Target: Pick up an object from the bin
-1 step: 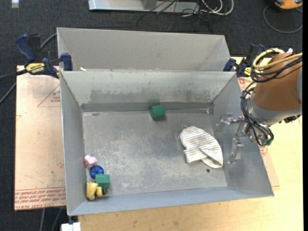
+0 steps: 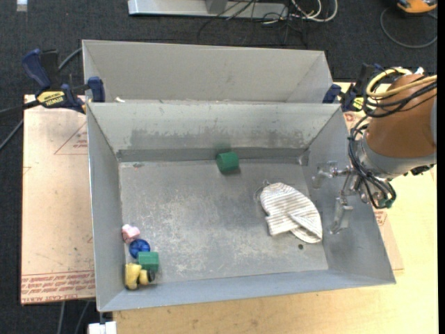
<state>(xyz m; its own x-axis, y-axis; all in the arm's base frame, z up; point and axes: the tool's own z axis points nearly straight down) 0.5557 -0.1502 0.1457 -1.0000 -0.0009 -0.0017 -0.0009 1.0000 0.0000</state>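
Observation:
My gripper (image 2: pixel 331 199) hangs over the bin's right side, close to the right wall. Its two metal fingers stand apart, open, with nothing between them. Just to its left a crumpled white cloth with grey stripes (image 2: pixel 290 211) lies on the bin floor, its right edge near the lower finger; I cannot tell if they touch. A small green block (image 2: pixel 227 161) sits by the back wall, well left of the gripper.
In the front left corner lies a small cluster: a pink piece (image 2: pixel 130 233), a blue round piece (image 2: pixel 140 247), a green block (image 2: pixel 148 260) and a yellow toy (image 2: pixel 134 276). The arm with its orange cover and cables reaches in from the right.

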